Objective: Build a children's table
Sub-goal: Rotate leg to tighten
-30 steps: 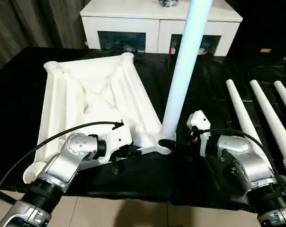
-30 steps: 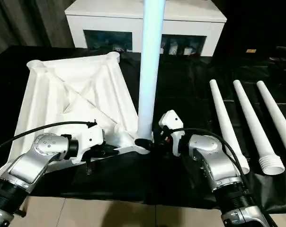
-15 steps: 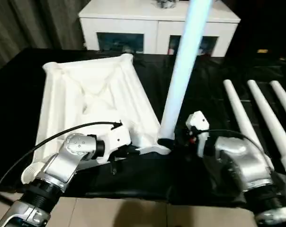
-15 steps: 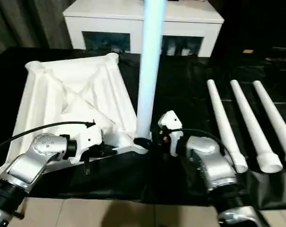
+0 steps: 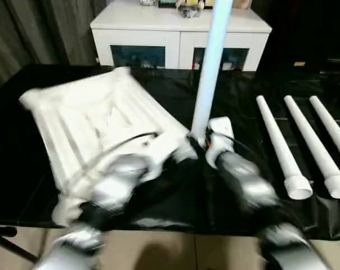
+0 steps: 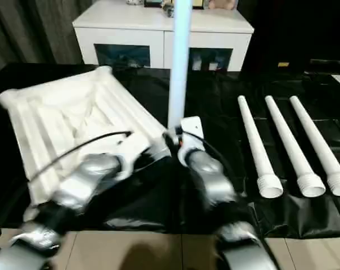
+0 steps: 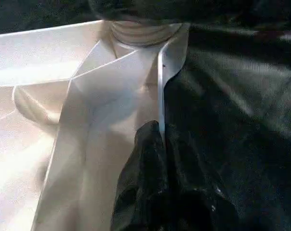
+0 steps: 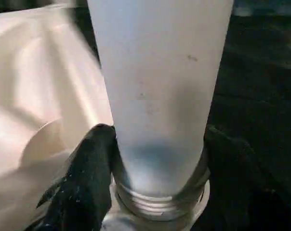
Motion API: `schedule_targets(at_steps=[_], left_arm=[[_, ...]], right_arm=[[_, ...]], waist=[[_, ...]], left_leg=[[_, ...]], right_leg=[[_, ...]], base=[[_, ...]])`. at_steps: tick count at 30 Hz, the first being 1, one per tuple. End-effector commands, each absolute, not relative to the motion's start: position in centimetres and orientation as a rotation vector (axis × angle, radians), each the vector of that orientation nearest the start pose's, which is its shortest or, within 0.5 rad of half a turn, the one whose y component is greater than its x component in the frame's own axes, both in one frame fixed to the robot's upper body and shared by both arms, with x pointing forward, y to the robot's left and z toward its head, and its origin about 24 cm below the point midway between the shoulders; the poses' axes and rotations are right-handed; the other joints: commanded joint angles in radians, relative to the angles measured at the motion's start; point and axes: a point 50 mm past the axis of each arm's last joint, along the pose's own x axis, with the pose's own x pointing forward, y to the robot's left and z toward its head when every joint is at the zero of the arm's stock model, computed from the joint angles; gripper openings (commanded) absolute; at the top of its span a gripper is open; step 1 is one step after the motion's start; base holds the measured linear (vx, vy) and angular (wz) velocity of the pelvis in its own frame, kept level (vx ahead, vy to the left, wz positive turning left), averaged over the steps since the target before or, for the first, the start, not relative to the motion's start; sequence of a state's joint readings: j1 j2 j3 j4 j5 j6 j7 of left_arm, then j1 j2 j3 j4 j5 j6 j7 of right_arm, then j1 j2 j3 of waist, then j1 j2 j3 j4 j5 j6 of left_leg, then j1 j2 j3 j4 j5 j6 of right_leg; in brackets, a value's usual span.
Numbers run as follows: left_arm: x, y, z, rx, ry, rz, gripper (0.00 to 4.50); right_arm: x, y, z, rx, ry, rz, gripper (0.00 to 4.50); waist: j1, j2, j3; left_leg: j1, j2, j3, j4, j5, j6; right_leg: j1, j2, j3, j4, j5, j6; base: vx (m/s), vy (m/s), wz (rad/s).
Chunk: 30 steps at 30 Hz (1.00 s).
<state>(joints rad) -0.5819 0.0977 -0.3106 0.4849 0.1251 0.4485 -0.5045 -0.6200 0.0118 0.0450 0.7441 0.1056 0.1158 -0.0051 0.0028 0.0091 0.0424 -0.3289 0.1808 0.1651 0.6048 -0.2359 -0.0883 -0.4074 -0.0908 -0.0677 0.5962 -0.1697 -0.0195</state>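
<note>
The white tabletop (image 5: 85,118) lies ribbed side up on the black cloth at the left. One white leg (image 5: 209,62) stands upright in the tabletop's near right corner socket (image 7: 143,33). My right gripper (image 8: 157,166) is shut on this leg just above its threaded base, with a black finger (image 8: 92,163) against each side. My left gripper (image 7: 160,132) is shut on the tabletop's thin edge close to that corner. Both silver forearms are smeared by motion in the eye views.
Three more white legs (image 6: 254,146) (image 6: 288,143) (image 6: 319,140) lie side by side on the black cloth at the right, wide ends towards me. A white cabinet (image 6: 164,34) with glass doors stands behind the cloth. The cloth's front edge meets tiled floor (image 6: 130,253).
Both arms have reached away from me, taking the upright leg and the tabletop's near corner farther out. The tabletop has swung round on the cloth. Both grips are unchanged.
</note>
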Motion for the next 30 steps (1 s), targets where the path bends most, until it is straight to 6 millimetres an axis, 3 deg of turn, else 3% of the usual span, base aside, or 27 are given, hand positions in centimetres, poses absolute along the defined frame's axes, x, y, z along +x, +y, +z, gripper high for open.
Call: schedule_targets(at_steps=[1,2,4,6,8,11,14,19,20,21,23,25,30], left_arm=[[33.0,6.7,3.8,0.404,0.481,-0.713,0.0],[33.0,6.7,3.8,0.403,0.479,-0.715,0.0],[33.0,6.7,3.9,0.419,0.467,-0.719,0.0],[33.0,7.1,3.9,0.431,0.467,-0.713,0.0],[32.9,7.6,3.9,0.45,0.467,-0.724,0.0],[32.8,8.1,3.9,0.467,0.464,-0.739,0.0],[32.3,8.9,3.7,0.495,0.457,-0.792,0.0],[31.6,9.7,3.6,0.495,0.458,-0.864,0.0],[31.2,9.9,3.6,0.5,0.442,-0.916,0.0],[31.1,10.0,3.6,0.498,0.444,-0.923,0.0],[29.9,10.4,3.7,0.479,0.418,-1.061,0.0],[29.4,10.7,3.7,0.47,0.418,-1.111,0.0],[28.4,11.0,3.8,0.461,0.423,-1.228,0.0]], right_arm=[[34.1,-9.6,0.5,-0.024,0.428,0.096,2.51],[34.2,-9.4,0.6,-0.021,0.425,0.096,2.51],[34.5,-8.7,1.1,0.005,0.398,0.128,2.51],[34.8,-8.4,1.5,0.029,0.373,0.146,2.51],[35.1,-8.2,2.1,0.059,0.336,0.168,3.07],[35.4,-8.2,2.8,0.093,0.299,0.2,3.31],[35.8,-8.5,3.8,0.121,0.26,0.253,3.65],[35.9,-9.3,4.6,0.079,0.225,0.364,3.65],[35.7,-9.8,4.8,0.058,0.217,0.419,3.65],[35.6,-9.9,4.8,0.053,0.216,0.435,3.65],[34.4,-11.4,5.4,-0.003,0.192,0.645,3.65],[33.7,-11.9,5.7,-0.022,0.187,0.736,3.65],[31.5,-14.0,6.2,-0.043,0.205,0.962,3.65]], waist=[[-0.002,-0.006,-0.052],[0.0,-0.001,-0.052],[-0.002,-0.008,-0.054],[-0.002,-0.003,-0.054],[-0.002,-0.005,-0.055],[-0.003,-0.005,-0.057],[-0.001,-0.002,-0.065],[0.004,0.002,-0.067],[0.007,0.008,-0.066],[0.006,0.006,-0.065],[0.014,0.003,-0.064],[0.017,0.003,-0.063],[0.037,0.002,-0.056]], left_leg=[[-0.014,0.024,-0.012,-0.085,-0.263,0.018],[-0.018,0.025,-0.012,-0.087,-0.25,0.023],[-0.024,0.026,-0.01,-0.087,-0.241,0.032],[-0.022,0.027,-0.008,-0.086,-0.229,0.041],[-0.022,0.028,-0.007,-0.085,-0.222,0.052],[-0.024,0.029,-0.006,-0.084,-0.201,0.063],[-0.032,0.029,-0.005,-0.076,-0.102,0.093],[-0.029,0.034,0.001,-0.07,-0.044,0.128],[-0.024,0.036,0.002,-0.07,-0.045,0.129],[-0.025,0.036,0.002,-0.071,-0.049,0.132],[-0.025,0.038,0.002,-0.071,-0.063,0.143],[-0.022,0.041,0.005,-0.07,-0.067,0.151],[-0.015,0.045,0.009,-0.076,-0.123,0.121]], right_leg=[[0.037,-0.042,0.031,-0.093,-0.441,-0.11],[0.04,-0.044,0.032,-0.089,-0.401,-0.124],[0.044,-0.045,0.033,-0.084,-0.361,-0.138],[0.043,-0.047,0.035,-0.081,-0.323,-0.159],[0.045,-0.047,0.036,-0.078,-0.306,-0.175],[0.048,-0.049,0.036,-0.075,-0.281,-0.187],[0.054,-0.049,0.036,-0.059,-0.162,-0.223],[0.054,-0.045,0.035,-0.044,-0.053,-0.278],[0.051,-0.046,0.035,-0.044,-0.045,-0.282],[0.051,-0.044,0.035,-0.045,-0.044,-0.282],[0.057,-0.044,0.035,-0.046,-0.042,-0.278],[0.051,-0.044,0.038,-0.044,-0.038,-0.279],[0.047,-0.047,0.042,-0.056,-0.143,-0.259]], base=[[0.0,0.0,0.0],[0.0,0.0,0.0],[0.0,0.0,0.0],[0.0,0.0,0.0],[0.0,0.0,0.0],[0.0,0.0,0.0],[0.0,0.0,0.0],[0.0,0.0,0.0],[0.0,0.0,0.0],[0.0,0.0,0.0],[0.0,0.0,0.0],[0.0,0.0,0.0],[0.0,0.0,0.0]])
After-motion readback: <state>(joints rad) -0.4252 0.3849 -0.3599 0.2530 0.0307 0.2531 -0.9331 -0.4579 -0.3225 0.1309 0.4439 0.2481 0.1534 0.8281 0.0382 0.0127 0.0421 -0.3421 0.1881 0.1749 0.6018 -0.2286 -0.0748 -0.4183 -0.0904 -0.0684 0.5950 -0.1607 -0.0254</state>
